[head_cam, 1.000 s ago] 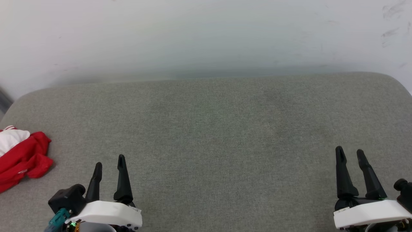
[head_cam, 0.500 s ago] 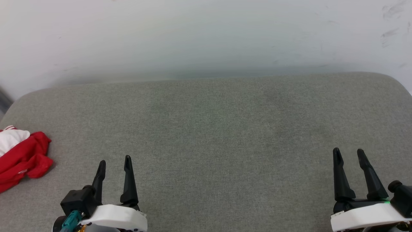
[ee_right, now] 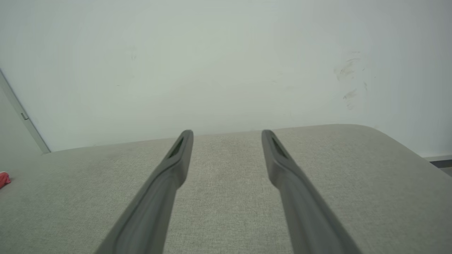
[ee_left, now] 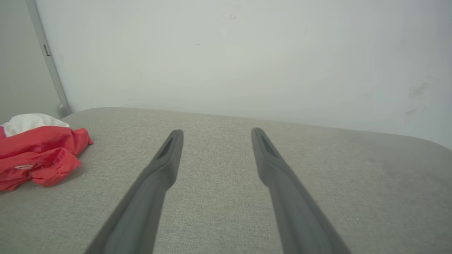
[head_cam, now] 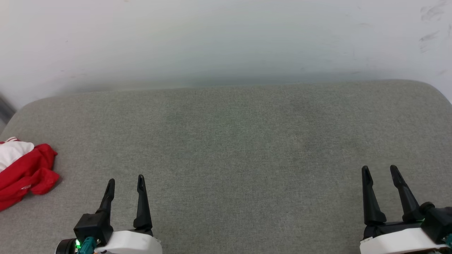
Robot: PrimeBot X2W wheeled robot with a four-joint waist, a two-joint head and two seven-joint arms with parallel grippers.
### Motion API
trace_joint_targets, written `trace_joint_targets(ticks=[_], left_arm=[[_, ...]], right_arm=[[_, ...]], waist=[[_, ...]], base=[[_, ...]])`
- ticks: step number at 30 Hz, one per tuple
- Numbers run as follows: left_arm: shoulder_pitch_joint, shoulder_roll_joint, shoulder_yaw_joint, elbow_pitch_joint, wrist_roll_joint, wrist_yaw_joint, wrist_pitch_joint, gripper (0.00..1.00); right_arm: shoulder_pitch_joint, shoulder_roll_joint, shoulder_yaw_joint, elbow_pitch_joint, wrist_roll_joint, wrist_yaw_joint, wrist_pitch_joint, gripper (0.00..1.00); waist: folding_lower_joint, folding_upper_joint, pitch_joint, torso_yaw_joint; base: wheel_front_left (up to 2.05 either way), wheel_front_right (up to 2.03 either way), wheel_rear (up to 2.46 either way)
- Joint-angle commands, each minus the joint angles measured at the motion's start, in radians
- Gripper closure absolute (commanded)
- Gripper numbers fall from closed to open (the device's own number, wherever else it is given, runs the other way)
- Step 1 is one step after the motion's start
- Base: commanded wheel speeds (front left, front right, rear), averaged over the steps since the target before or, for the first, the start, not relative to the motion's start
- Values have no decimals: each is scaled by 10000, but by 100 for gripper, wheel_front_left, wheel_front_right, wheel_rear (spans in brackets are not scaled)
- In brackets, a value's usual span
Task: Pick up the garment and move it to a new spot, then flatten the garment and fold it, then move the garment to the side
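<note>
The garment point(head_cam: 24, 173) lies crumpled at the far left edge of the grey cushioned surface point(head_cam: 233, 141), red with a white patch on top. The left wrist view shows the garment point(ee_left: 39, 151) as a heap left of my fingers. My left gripper point(head_cam: 126, 181) stands open near the front edge, well to the right of the garment and apart from it, nothing between its fingers. At the front right my right gripper point(head_cam: 380, 170) is open too and holds nothing. A red sliver of the garment point(ee_right: 3, 180) peeks in at the right wrist view's left edge.
A pale wall point(head_cam: 226, 38) rises directly behind the cushioned surface. The surface has rounded back corners and drops off at the left and right. A grey vertical strip point(ee_left: 49, 60) runs down the wall at the far left.
Both grippers have turned a little, staying almost in place. The garment has not moved.
</note>
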Motion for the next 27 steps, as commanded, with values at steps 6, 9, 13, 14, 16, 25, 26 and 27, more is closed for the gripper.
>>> trace_joint_targets(ticks=[6, 9, 13, 14, 16, 25, 26, 27], left_arm=[[85, -16, 41, 14, 548, -39, -183, 0], [118, -28, 69, 41, 728, -75, -233, 0], [181, -43, 97, 74, 937, -133, -306, 0], [198, -46, 108, 78, 995, -150, -320, 0], [223, -52, 122, 100, 1095, -195, -372, 0], [235, -65, 193, 191, 1150, -285, -448, 0], [232, -66, 200, 200, 1123, -287, -448, 0], [226, -65, 200, 203, 1114, -281, -448, 0]], right_arm=[[161, -5, 98, -151, -503, 0, -206, 0], [234, -5, 88, -147, -664, 0, -248, 0], [304, -4, 84, -110, -757, 0, -335, 0], [318, -4, 80, -105, -773, -1, -358, 0], [336, -4, 69, -84, -779, -1, -381, 0], [336, -3, 73, -4, -600, -1, -445, 0], [334, -3, 56, 11, -548, -1, -445, 0], [327, -3, 56, 26, -523, -1, -447, 0]], waist=[[0, 0, 5, 31], [0, 0, -5, 38], [0, 0, -20, 37], [0, 0, -21, 37], [0, 0, -19, 37], [0, 0, -13, 28], [0, 0, -14, 25], [0, 0, -15, 23]], base=[[0, 0, 0], [0, 0, 0], [0, 0, 0], [0, 0, 0], [0, 0, 0], [0, 0, 0], [0, 0, 0], [0, 0, 0]])
